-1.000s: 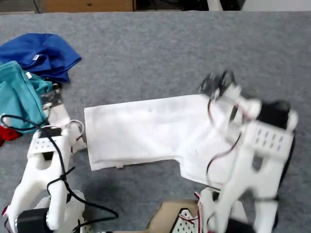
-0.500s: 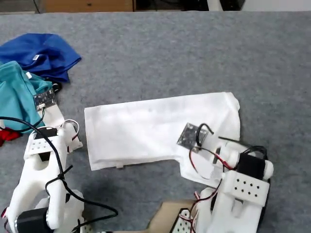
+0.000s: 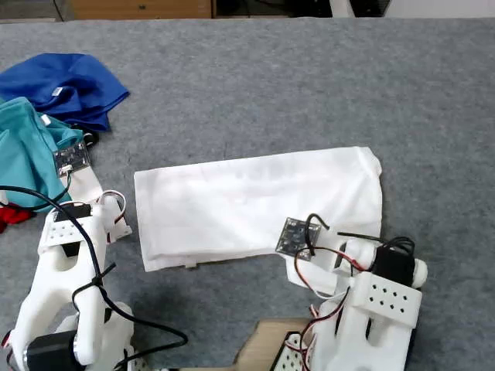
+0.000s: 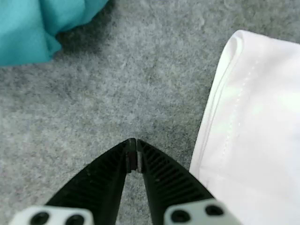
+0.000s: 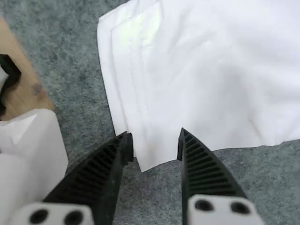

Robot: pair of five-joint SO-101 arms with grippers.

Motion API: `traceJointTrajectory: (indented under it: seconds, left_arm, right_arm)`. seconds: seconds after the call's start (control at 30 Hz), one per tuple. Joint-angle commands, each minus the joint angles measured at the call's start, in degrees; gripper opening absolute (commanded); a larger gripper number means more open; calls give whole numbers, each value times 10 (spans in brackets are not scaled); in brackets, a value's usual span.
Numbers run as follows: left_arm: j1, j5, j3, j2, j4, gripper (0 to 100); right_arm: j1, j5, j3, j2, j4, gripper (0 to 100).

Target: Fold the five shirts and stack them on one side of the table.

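White shirt point(image 3: 255, 202) lies part-folded; right gripper point(image 5: 154, 137) gapes astride its corner, likely for a fold grasp; left gripper point(image 4: 133, 152) clenched, empty.

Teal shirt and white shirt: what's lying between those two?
Between teal shirt and white shirt: bare grey table, with the shut left hand over it, in the left wrist view.

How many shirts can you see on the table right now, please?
4: white shirt spread in the middle; blue shirt, teal shirt and red shirt heaped together on the left. Others may be hidden beneath.
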Motion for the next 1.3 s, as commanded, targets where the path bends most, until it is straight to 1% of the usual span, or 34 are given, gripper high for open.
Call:
traceJointTrajectory:
  seconds: [0.0,0.1,0.23,0.37,0.43,0.57,0.73,0.9,1.27]
  left_arm:
    - [-7,-3,-4,-12,-11,21]
    - [-7,-3,-4,-12,-11,21]
    - [-7,-3,-4,-12,-11,21]
    - [-6,-4,-4,-11,-11,21]
    - [-5,-4,0,-11,-11,21]
    - [13,-4,2,-11,-11,21]
    - [15,-4,2,-11,-11,21]
    - [16,-4,2,-11,-11,21]
    - [16,-4,2,-11,-11,20]
  right_arm:
    - [-15,5,31,-1,-21,201]
    - [-15,5,79,-1,-62,231]
    - [-14,5,126,-2,-97,230]
    - [-16,6,154,-2,-129,209]
    - [-15,16,167,-2,-143,210]
    - [-16,23,169,-2,-145,209]
    - [-14,24,171,-2,-146,207]
    - [-14,32,171,-2,-146,128]
    - [-13,32,167,-4,-136,111]
